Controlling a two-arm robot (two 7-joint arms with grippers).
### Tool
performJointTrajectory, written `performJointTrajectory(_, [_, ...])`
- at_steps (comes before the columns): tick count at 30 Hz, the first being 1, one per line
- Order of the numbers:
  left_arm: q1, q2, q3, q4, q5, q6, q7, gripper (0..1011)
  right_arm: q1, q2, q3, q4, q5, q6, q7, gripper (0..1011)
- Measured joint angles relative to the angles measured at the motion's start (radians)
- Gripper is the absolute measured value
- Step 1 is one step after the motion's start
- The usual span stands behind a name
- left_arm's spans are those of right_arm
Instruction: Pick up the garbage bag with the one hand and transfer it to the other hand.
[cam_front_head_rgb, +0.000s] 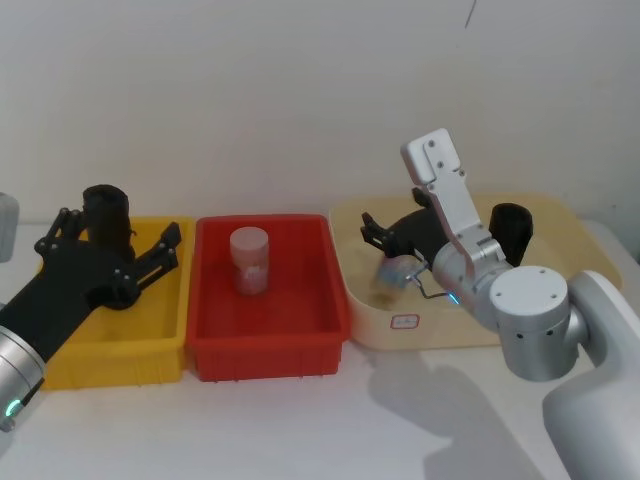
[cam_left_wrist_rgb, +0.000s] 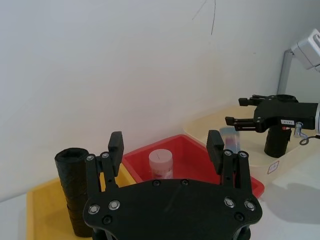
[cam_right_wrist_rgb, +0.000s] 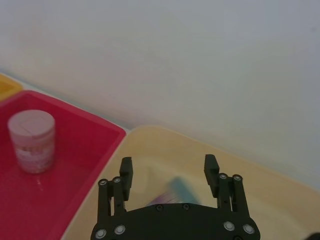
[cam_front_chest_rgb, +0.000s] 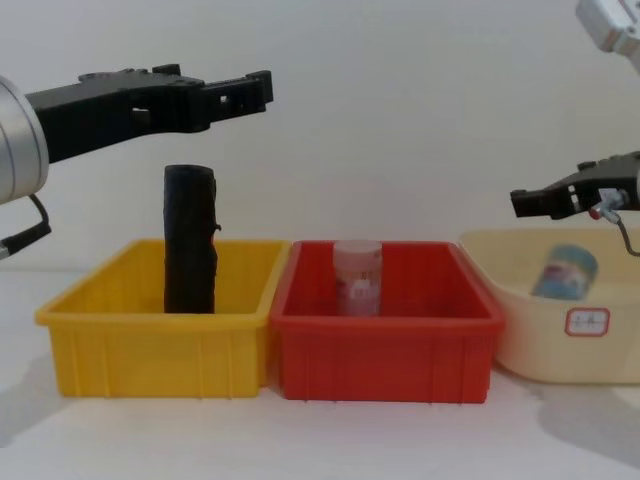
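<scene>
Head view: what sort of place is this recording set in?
Probably a lab or test bench, not a home: a bare white table against a blank wall, with a yellow bin, a red bin and a cream tub lined up for the left gripper and right gripper.

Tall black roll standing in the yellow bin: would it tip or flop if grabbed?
This tall black roll stands upright, narrow, above the yellow plastic bin rim, so a nudge probably tips it. It looks tightly wound, likely stiff.

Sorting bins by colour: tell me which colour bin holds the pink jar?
Red bin, holding the jar; clearest in the chest view.
</scene>
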Motion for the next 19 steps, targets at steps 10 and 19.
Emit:
performJointTrajectory(10, [0.000,0.000,0.000,0.000,0.000,0.000,0.000,1001,-0.020,-0.019,0.036,-0.008,-0.015,-0.009,-0.062,1001])
performJointTrajectory(19, [0.000,0.000,0.000,0.000,0.000,0.000,0.000,1001,-0.051,-0.040,0.073,-0.066,0.005,-0.012,-0.080,1001])
